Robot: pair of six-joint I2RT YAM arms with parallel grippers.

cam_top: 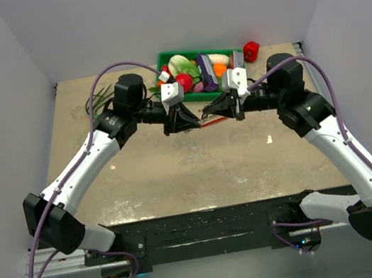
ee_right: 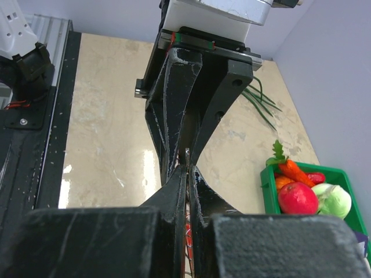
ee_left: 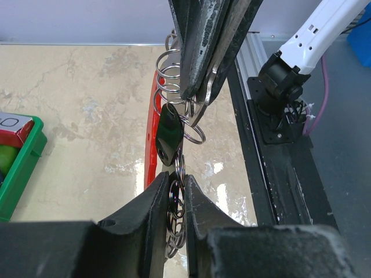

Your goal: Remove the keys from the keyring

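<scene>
Two arms reach in from the near edge of the table (cam_top: 143, 182), and the bare tabletop between and beside them lies open. Past mid-table the left gripper (ee_left: 175, 188) and right gripper (ee_right: 186, 174) meet almost tip to tip, with the bunch (ee_left: 177, 168) strung between them.

The left fingers (ee_left: 152, 202) stand narrow, pinching silvery metal at one end of the bunch; whether that is a key or a ring is unclear. The right fingers (ee_left: 194, 58) are pressed together on a thin wire loop of the keyring (ee_left: 204, 101).

Between the two grips hangs a black-headed key (ee_left: 168, 136) among small linked silvery rings. A red curved tag (ee_left: 152, 116) arcs just beside it.

Close behind the grippers a green bin (ee_left: 26, 168) of toy produce narrows the room on the far side. Green onion stalks (ee_right: 264, 107) lie to its left and a red pepper (cam_top: 251, 50) sits at its right corner, near the back wall.
</scene>
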